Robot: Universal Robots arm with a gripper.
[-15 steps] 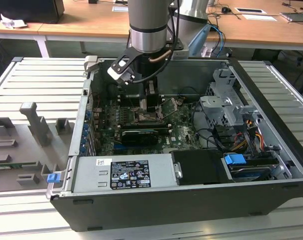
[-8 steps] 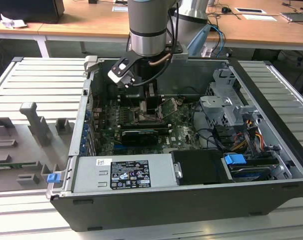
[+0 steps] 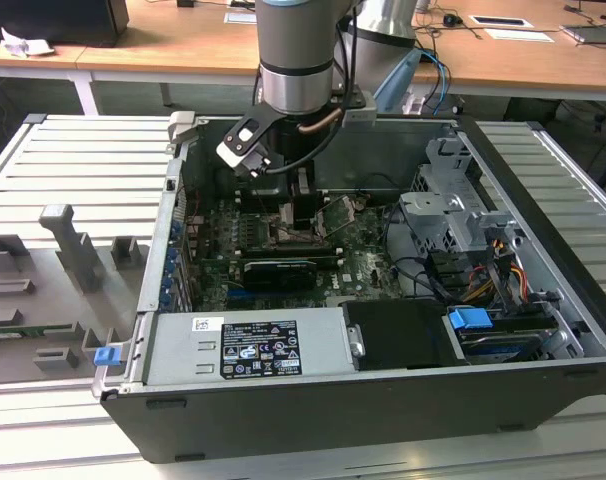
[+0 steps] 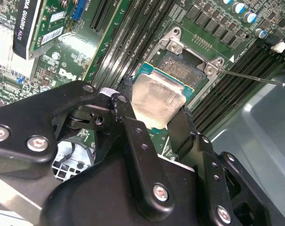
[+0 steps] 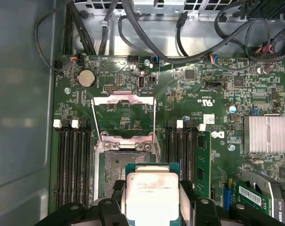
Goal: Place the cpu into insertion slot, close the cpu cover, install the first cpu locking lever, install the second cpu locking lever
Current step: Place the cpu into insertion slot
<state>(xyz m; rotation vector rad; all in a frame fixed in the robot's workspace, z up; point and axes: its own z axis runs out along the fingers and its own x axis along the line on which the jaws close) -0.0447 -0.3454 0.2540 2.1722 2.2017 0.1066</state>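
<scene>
Black two-fingered pincer was clamped on the small flat square chip with the pale silvery metal face, one finger on each of two opposite edges. In the first wrist view the chip hung over one edge of the square black-framed insertion slot. Most of the slot's dark centre was uncovered. Chip was not seated; it looked clear of the frame, but these angles don't settle that.

Thin silvery square metal frame cover stood flipped open on the side of the slot away from the chip, with green board visible through its window. Thin bare metal lever rod ran out from one corner of the slot across the long black memory slots.

In the exterior view the grey arm reached down into the open dark grey computer case, which sat on the ribbed grey metal counter. Pincer was over the green circuit board, to the exterior view's left of the silvery drive cage. Long black graphics card lay between the pincer and the grey power supply box.
</scene>
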